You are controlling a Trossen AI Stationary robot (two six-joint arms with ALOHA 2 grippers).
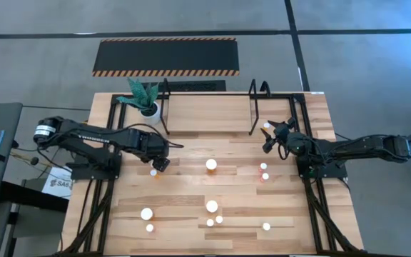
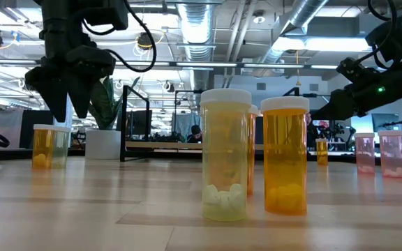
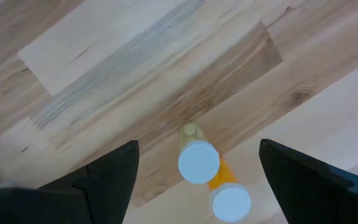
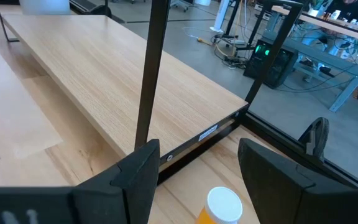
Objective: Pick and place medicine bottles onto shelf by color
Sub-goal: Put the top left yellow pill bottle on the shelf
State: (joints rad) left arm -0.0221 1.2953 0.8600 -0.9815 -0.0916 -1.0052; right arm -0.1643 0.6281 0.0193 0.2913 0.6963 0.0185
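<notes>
shelf (image 1: 209,113) at 12 o'clock holds 0 bottles; all stand on the table. left gripper (image 1: 160,164), wide open, hovers over 2 (image 3: 199,162); right gripper (image 1: 272,137), open, empty, near 1 (image 4: 222,205).

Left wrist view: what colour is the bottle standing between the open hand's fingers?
Pale yellow-green body, white cap: the bottle shows best in the left wrist view, directly below the left hand.
</notes>
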